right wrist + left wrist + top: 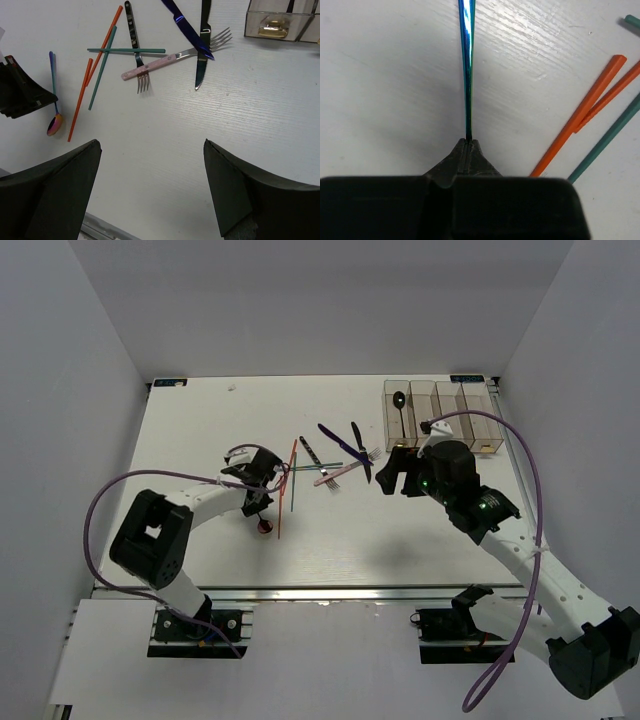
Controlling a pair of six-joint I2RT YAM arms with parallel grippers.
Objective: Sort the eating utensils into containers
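Presently the left gripper (467, 146) is closed on the blue spoon (466, 60), the thin handle being pinched edge-on between the jaws so that it cannot roll. The hold is taken beside the orange chopsticks (580, 112) and not on them. This suggests the spoon was chosen because it lies at the edge of the pile, where it can be raised without the rest being disturbed. The right gripper (152, 190) is held wide open with nothing in it, over the worktop (200, 420) between the pile and the bins (465, 418). It is probably kept there to be ready on the side where the bins stand.

Only in the left wrist view are the closed jaws and the handle between them shown plainly, but the spoon's bowl is hidden there. The bowl is supplied by the right wrist view, where it is seen low near the worktop; whether it touches cannot be told. The crossed pile is also laid out in that view: a pink fork (160, 62), a dark knife (202, 45) and the green chopsticks (125, 50), with the pink fork's tines close to the bins. Only in the top view is a black spoon (400, 405) seen lying in the bin at the left end of the row. Nothing can be made out in the other three, so the blue spoon is judged to belong beside the black one.
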